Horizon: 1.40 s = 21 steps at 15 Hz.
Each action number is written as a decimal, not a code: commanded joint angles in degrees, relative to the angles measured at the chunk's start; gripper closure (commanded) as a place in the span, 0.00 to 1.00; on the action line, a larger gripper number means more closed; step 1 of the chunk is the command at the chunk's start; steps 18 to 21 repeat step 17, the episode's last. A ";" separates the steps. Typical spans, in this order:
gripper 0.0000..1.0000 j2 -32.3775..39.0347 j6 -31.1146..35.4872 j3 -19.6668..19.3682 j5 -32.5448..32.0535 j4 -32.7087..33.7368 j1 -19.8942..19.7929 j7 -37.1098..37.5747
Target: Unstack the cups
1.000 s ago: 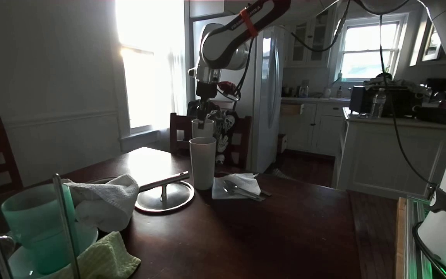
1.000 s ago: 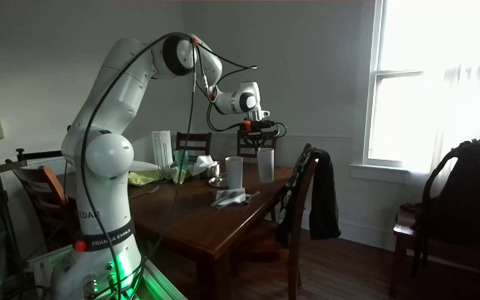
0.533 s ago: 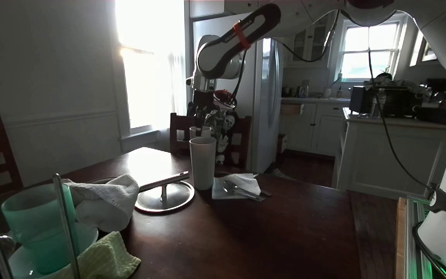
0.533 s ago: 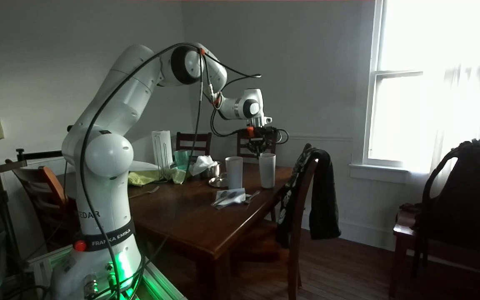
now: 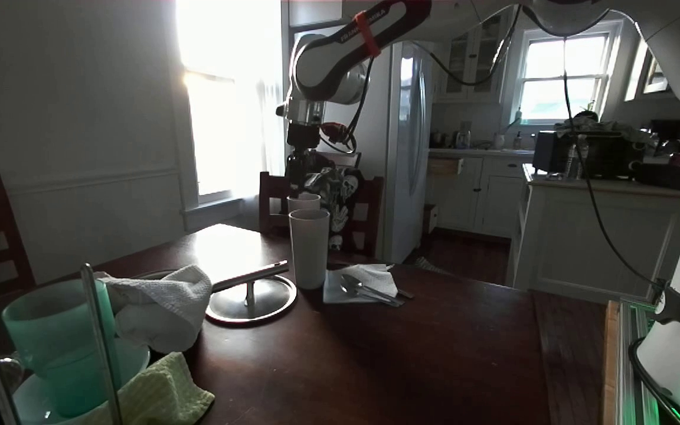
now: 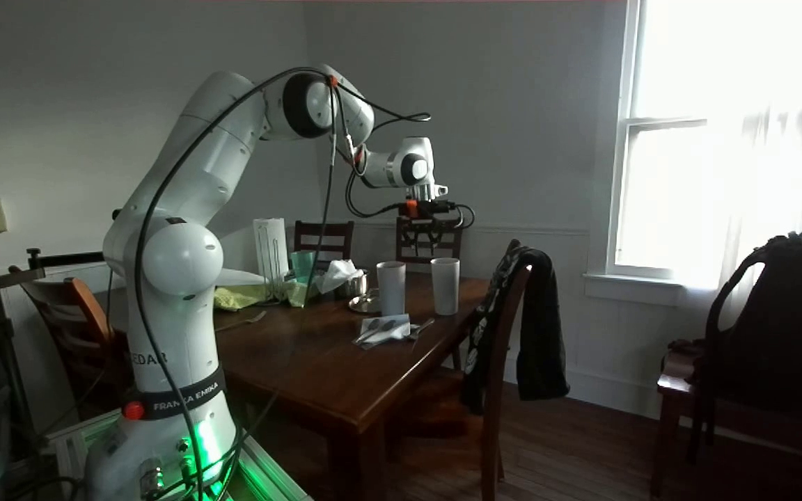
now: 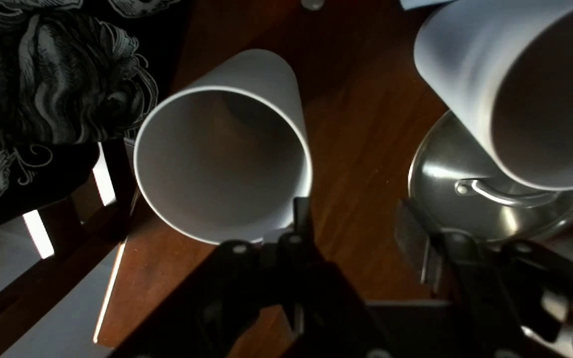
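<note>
Cups (image 6: 391,289), two of them, tall and pale, stand upright and apart on the dark surface (image 6: 317,365) in both exterior views. The edge cup (image 6: 445,287) is the one closest to my gripper (image 7: 357,223); it stands near a border of the surface, and in the wrist view I look down into its open mouth. I hang above it and somewhat to one side, my fingers (image 7: 302,219) about half open, with the surface showing between them. One finger crosses the cup's rim in that view, though I cannot tell whether it touches. The inner cup (image 7: 480,89) has a metal lid (image 7: 485,216) just beside it, the lid's loop handle (image 7: 513,200) turned upward; whether cup and lid meet, I cannot make out. On the inner cup's other side lies a white napkin (image 5: 378,276) with cutlery (image 5: 369,291) laid across it. Farther along the surface, in an exterior view, I see a bunched white cloth (image 5: 166,307), then a green tumbler (image 5: 54,348) and a crumpled yellow-green cloth (image 5: 166,392). Beyond the border near the edge cup stands a chair (image 6: 493,424) with a dark printed garment (image 6: 544,330) draped over its back. Well away from that, a black backpack (image 6: 766,320) rests on another chair (image 6: 676,386).
</note>
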 commanded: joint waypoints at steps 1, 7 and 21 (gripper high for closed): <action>0.20 -8.39 -3.30 0.02 1.33 -6.16 1.23 8.29; 0.00 -24.00 0.70 -2.18 -0.94 -21.73 3.74 29.15; 0.00 -20.01 -1.63 -1.39 -0.14 -16.87 3.26 26.23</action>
